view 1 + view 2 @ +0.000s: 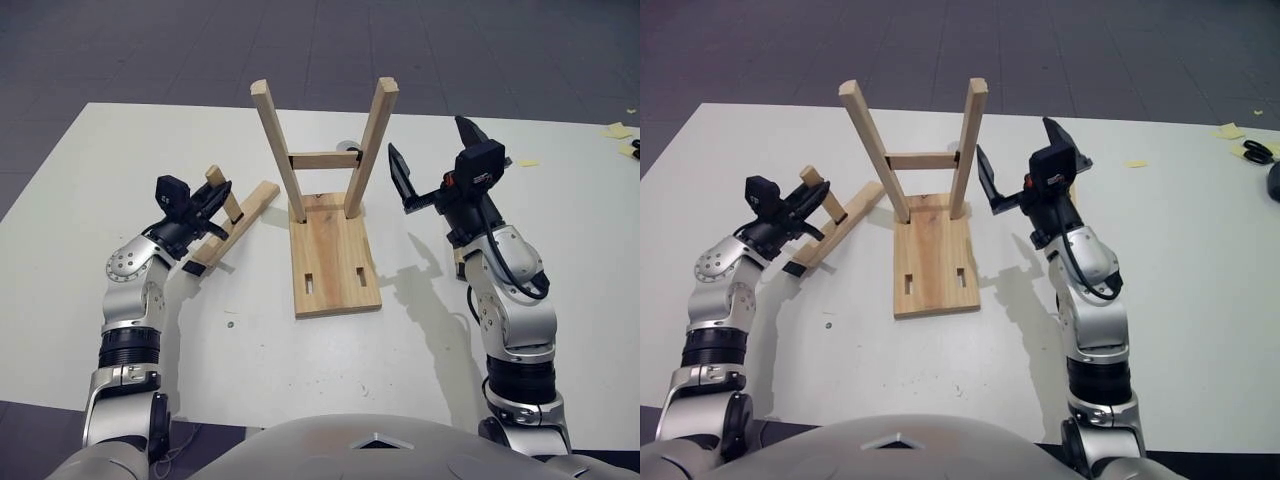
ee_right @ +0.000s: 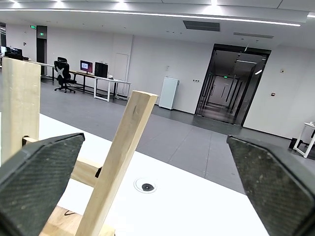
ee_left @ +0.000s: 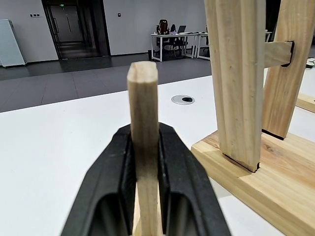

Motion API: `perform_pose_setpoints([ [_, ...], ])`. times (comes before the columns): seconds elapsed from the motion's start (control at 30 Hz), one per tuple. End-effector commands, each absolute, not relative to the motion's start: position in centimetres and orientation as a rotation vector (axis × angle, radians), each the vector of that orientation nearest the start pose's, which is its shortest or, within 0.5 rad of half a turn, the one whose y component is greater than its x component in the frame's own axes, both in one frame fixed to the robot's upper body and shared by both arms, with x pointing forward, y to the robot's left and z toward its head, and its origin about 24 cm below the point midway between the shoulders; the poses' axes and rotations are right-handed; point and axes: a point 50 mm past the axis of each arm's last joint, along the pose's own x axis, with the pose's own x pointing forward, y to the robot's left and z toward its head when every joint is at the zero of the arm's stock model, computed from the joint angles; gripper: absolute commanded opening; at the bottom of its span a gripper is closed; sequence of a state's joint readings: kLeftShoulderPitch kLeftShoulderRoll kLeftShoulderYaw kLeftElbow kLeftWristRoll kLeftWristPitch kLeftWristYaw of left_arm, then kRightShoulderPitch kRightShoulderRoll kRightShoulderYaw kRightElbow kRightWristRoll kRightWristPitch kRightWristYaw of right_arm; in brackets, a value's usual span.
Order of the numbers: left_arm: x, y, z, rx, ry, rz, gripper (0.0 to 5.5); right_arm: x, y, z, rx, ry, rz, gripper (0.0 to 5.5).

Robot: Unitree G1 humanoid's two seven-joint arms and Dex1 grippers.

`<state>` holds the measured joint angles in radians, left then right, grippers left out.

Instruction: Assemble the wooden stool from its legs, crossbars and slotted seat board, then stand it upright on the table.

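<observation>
White table [image 1: 120,170] in an open-plan hall, dark floor beyond. At centre, seat board [image 1: 335,265] lying flat, long side running near to far. In its two far slots, two legs standing upright: left leg [image 1: 279,150] and right leg [image 1: 370,145], splayed apart toward the top, joined by a crossbar [image 1: 322,159]. Two near slots [image 1: 309,284] open, small rectangular holes in the wood. Left of the board, on the table, a loose leg with a crossbar standing up from it, lying at a slant, one end near the board's far left corner. Left gripper [image 1: 212,205] clamped tight on that crossbar, wood pinched between both black pads [image 3: 110,172]. Right gripper [image 1: 435,165] raised off the table just right of the right leg, fingers spread wide, gripping nothing, apart from the wood. Round grommet [image 3: 183,100] in the tabletop beyond the standing legs. Yellow notes [image 1: 619,131] at the far right edge.
</observation>
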<state>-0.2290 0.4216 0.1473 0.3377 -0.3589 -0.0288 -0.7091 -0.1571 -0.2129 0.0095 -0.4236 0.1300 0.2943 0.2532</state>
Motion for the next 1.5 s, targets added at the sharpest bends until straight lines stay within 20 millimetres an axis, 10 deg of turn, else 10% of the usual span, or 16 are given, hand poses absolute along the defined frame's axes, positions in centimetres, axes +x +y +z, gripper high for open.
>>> perform_pose_setpoints([
  [0.03, 25.2, 23.5, -0.5, -0.044, 0.373, -0.509, 0.42, 26.3, -14.7, 15.6, -0.141, -0.275, 0.364, 5.40],
  [0.7, 28.1, 23.8, 3.1, -0.024, 0.239, -0.486, 0.42, 26.4, -14.5, 15.6, -0.127, -0.278, 0.350, 5.40],
  [1.03, 29.5, 24.3, 4.9, -0.030, 0.176, -0.444, 2.20, 26.3, -14.4, 15.4, -0.128, -0.275, 0.354, 5.40],
  [1.5, 31.9, 23.0, 17.9, -0.036, -0.217, -0.509, 4.45, 26.3, -14.3, 15.3, -0.127, -0.273, 0.356, 5.40],
])
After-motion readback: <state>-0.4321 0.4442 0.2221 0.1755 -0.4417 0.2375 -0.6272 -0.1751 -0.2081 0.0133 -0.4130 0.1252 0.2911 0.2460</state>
